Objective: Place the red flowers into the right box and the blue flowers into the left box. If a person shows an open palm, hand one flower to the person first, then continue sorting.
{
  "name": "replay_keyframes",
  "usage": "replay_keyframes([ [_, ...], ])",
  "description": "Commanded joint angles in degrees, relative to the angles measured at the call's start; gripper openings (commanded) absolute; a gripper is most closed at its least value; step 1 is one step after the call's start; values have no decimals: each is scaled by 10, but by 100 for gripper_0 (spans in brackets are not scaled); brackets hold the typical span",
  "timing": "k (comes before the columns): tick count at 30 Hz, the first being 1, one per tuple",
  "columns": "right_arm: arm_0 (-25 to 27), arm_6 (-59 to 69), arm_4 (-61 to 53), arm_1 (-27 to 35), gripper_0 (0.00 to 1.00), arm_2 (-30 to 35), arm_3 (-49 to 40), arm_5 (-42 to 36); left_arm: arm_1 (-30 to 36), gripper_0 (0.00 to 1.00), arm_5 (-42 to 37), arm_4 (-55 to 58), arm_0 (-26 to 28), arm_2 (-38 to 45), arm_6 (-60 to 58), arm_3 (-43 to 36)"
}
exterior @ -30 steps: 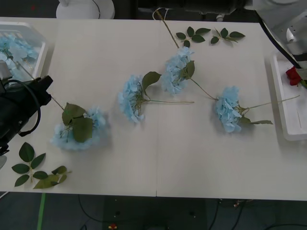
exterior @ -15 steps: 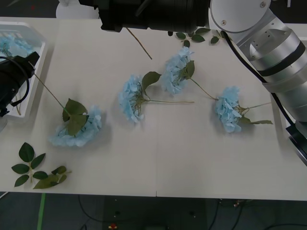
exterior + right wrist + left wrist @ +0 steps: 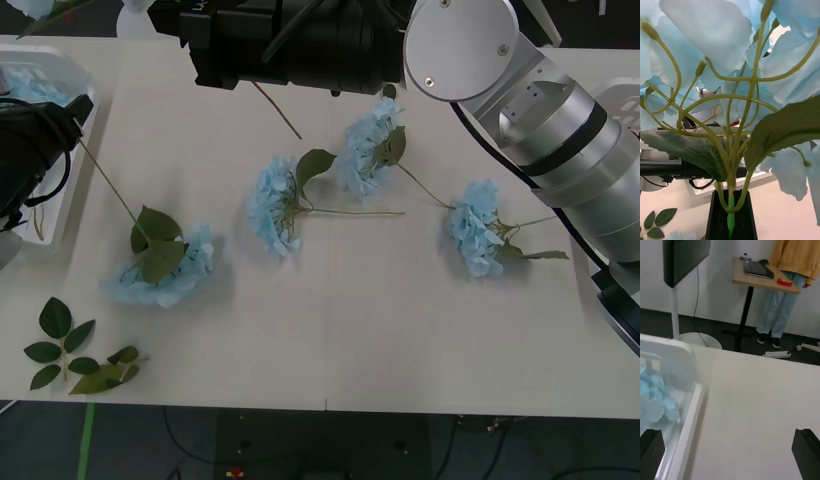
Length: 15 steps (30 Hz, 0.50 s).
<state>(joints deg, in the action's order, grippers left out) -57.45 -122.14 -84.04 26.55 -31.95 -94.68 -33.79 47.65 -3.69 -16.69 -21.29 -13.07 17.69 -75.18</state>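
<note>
Up close: right hand (image 3: 730, 215) grips blue flower (image 3: 715, 37) stem | left hand (image 3: 730, 450) spread | left box (image 3: 681, 420) cut off

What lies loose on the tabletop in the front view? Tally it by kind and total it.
Blue flowers: 4
Green leaf sprigs in full sight: 2
Total: 6, not counting a half-hidden leaf at the far edge.
</note>
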Motion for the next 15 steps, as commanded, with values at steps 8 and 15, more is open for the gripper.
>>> replay_keyframes([
  [8,-1,-6,5,-19,0,-2,-4,8,59,100,-42,-196,123,42,120,-216],
  [15,-1,-6,5,-19,0,-2,-4,8,59,100,-32,-125,238,85,114,-335],
])
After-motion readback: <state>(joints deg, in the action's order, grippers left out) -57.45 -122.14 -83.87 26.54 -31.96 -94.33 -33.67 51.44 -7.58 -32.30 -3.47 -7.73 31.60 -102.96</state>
